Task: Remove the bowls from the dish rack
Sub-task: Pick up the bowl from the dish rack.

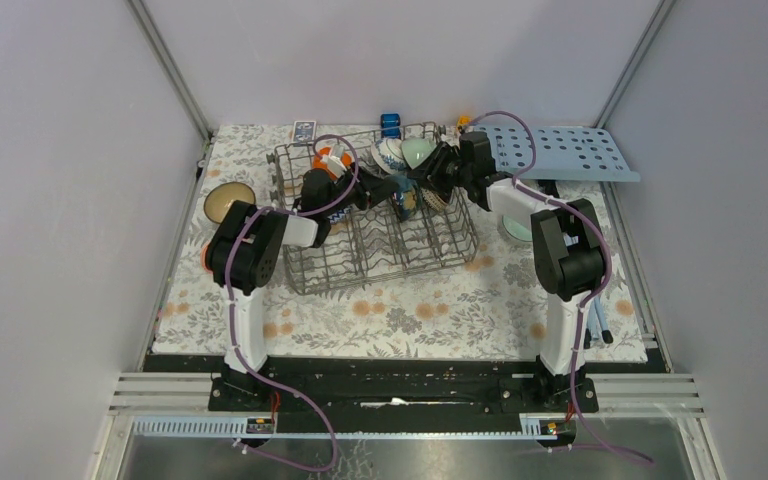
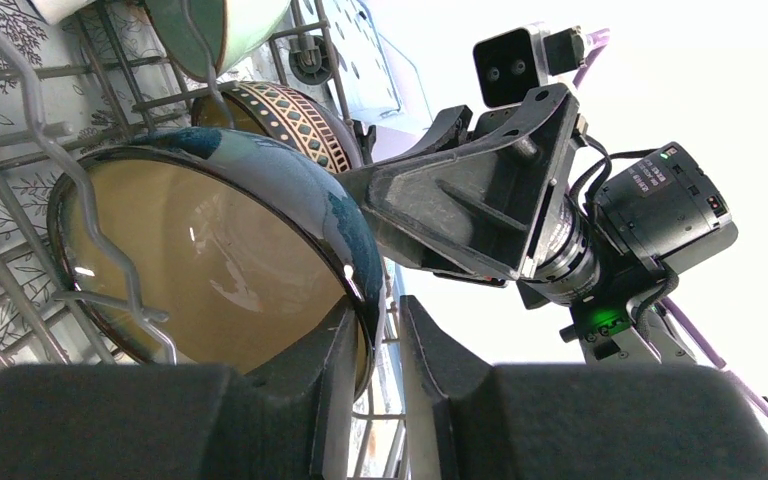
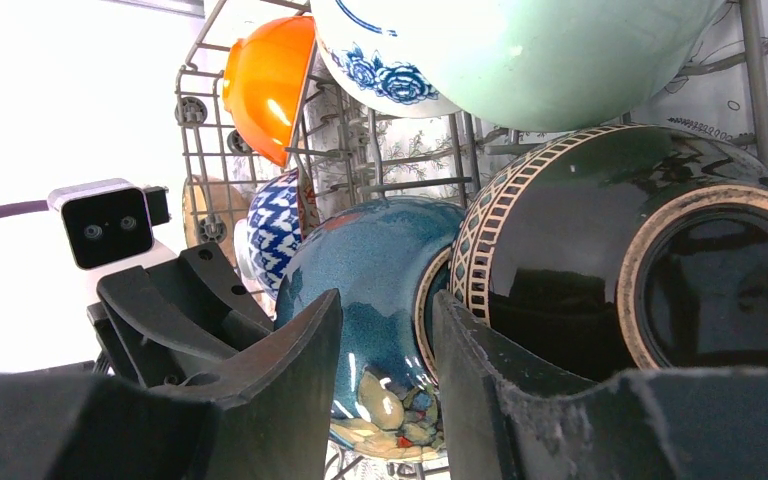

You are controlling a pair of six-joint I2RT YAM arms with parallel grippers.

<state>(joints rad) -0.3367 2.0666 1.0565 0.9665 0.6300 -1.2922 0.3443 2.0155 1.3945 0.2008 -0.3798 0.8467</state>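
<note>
The grey wire dish rack (image 1: 430, 255) stands mid-table and holds several bowls. A dark blue bowl (image 2: 300, 175) with a tan inside stands on edge among the tines (image 1: 406, 203). My left gripper (image 2: 378, 305) straddles its rim, one finger inside against the wall and the other outside with a thin gap; it is closing (image 1: 355, 192). My right gripper (image 3: 388, 300) is partly closed behind that same blue bowl (image 3: 380, 270), beside the dark brown patterned bowl (image 3: 580, 250). Orange (image 3: 265, 80), blue-and-white (image 3: 275, 225) and pale green (image 3: 560, 50) bowls stand further along.
On the floral mat a tan bowl (image 1: 229, 203) lies left of the rack and a pale green one (image 1: 513, 230) lies under the right arm. A light-blue perforated board (image 1: 565, 150) sits at the back right. Small blue items (image 1: 390, 122) lie behind the rack.
</note>
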